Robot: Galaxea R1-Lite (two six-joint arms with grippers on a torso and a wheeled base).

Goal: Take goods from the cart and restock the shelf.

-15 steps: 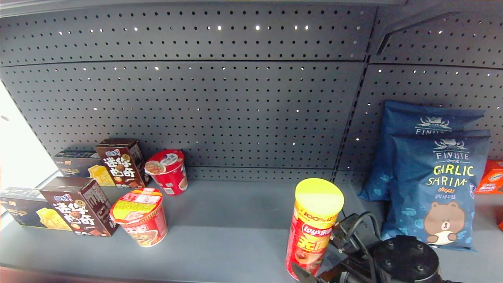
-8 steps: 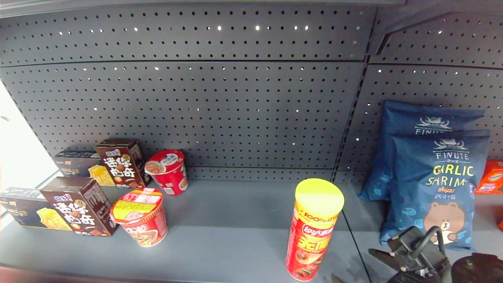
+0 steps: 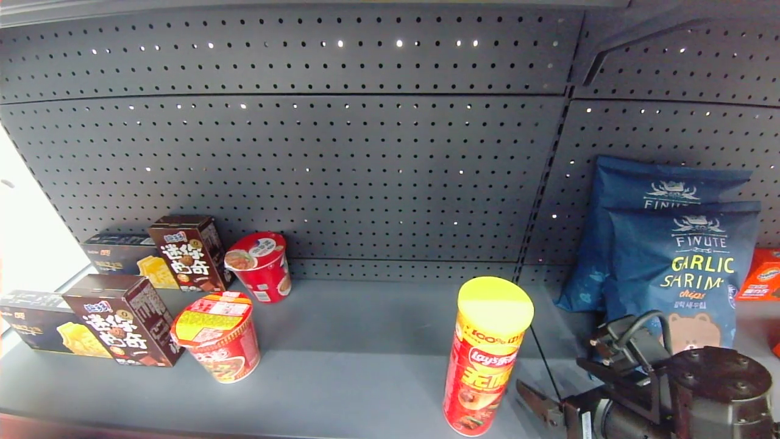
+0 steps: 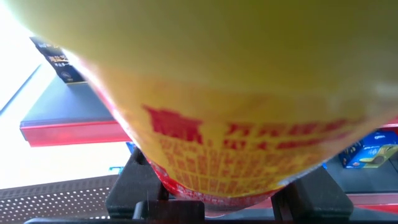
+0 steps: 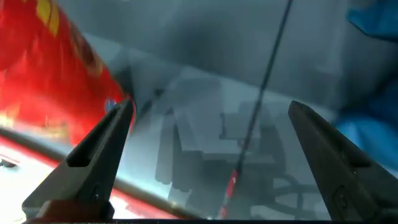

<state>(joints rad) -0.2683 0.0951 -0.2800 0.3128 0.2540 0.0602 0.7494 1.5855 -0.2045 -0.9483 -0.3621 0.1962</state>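
Chip can (image 3: 487, 356) stands up straight on the gray shelf (image 3: 365, 372), near the front edge, w/ its yellow lid on top. R gripper (image 5: 211, 109) is low by the shelf front, just beside the can, & its two fingers are spread wide apart. L gripper (image 4: 217, 196) is pinching a yellow & red tub (image 4: 236, 93), w/ one black finger on each side of it. On the L end of the shelf sit two red noodle cups (image 3: 219, 338) & some dark snack boxes (image 3: 125, 320), well apart from the can. Two blue chip bags (image 3: 679, 274) lean on the back wall (image 3: 365, 171) to the R of the can, one in front of the other, w/ an orange box (image 3: 762, 274) past them.
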